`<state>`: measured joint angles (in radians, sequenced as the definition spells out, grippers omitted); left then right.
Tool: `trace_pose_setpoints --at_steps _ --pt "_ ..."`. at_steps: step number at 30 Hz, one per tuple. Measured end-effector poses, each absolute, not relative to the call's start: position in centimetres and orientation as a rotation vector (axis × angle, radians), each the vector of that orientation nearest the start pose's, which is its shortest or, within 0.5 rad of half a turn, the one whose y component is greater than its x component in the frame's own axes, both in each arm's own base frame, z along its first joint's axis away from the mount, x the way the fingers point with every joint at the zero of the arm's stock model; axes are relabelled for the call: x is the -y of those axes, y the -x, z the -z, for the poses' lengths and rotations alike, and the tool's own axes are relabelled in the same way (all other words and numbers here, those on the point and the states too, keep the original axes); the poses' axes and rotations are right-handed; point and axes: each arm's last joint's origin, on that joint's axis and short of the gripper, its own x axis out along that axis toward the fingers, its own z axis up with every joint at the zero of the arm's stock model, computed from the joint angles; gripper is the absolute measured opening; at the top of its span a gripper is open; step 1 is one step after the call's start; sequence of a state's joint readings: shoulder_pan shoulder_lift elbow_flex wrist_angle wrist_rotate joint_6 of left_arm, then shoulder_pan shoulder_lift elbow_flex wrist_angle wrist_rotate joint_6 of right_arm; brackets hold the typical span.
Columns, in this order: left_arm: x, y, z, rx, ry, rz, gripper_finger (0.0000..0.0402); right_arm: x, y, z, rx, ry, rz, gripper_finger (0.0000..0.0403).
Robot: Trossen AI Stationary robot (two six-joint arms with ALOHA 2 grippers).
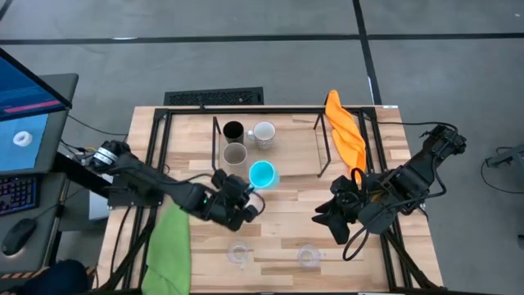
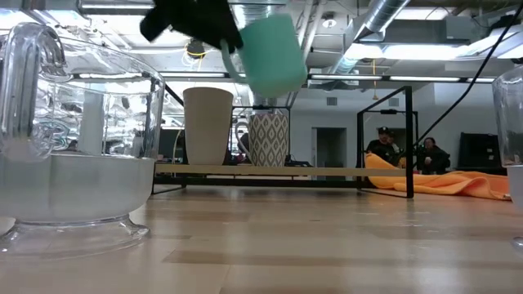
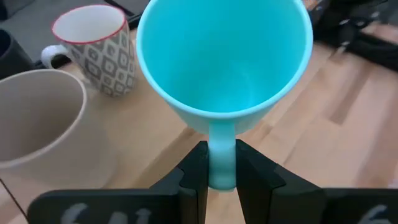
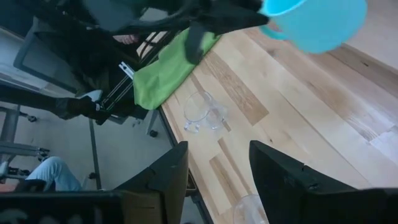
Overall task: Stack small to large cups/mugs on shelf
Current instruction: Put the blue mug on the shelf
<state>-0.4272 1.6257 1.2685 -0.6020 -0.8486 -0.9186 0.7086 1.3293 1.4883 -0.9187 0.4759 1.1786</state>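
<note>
My left gripper [image 1: 250,201] is shut on the bright blue mug [image 1: 263,174], which hangs in the air near the shelf's near edge; the mug also shows high up in the low view [image 2: 274,51]. On the light-wood shelf [image 2: 327,171] stand the black cup [image 1: 233,130], the white patterned mug [image 1: 264,133] and the grey-beige cup [image 1: 236,153]. Two clear glasses [image 1: 239,254] [image 1: 309,256] stand on the table near its front edge. My right gripper [image 1: 331,215] is open and empty to the right of the blue mug, above the table. My left gripper pinches the blue mug's handle [image 3: 222,163] between its two fingers [image 3: 194,171]. The fingers come from the table's left and near side, slanting down. The mug is lifted clear of table and shelf, its mouth up, tilted a little in the low view.
A green cloth [image 1: 169,244] lies at the table's near left and an orange cloth [image 1: 345,135] at the far right, beside the shelf's black wire upright [image 1: 323,152]. The glasses stand close to the low camera [image 2: 73,155]. People sit in the room behind.
</note>
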Motion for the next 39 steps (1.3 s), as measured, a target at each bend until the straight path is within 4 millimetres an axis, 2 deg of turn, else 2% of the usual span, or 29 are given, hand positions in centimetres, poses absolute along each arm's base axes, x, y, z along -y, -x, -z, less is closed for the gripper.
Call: trace_pose_setpoints --at_steps 4,9,19,32,39 --pt "10.2 -32.4 -25.7 -0.604 0.243 -0.659 0.0051 -15.7 -20.4 -39.4 -0.657 -0.709 0.169 0.0191" --pt "8.7 -33.5 -24.8 -0.622 0.193 -0.694 0.0051 -15.7 -20.4 -39.3 -0.656 -0.710 0.169 0.0191" --pt "6.1 -35.6 -22.3 -0.674 0.215 -0.753 0.0051 -15.9 -20.4 -39.4 -0.649 -0.717 0.159 0.0191" --pt "3.7 -35.8 -21.1 -0.785 0.223 -0.781 0.0051 -15.9 -20.5 -39.5 -0.642 -0.717 0.150 0.0191" --pt "3.5 -35.8 -21.1 -0.801 0.243 -0.758 0.0051 -16.0 -20.5 -39.5 -0.639 -0.720 0.149 0.0191"
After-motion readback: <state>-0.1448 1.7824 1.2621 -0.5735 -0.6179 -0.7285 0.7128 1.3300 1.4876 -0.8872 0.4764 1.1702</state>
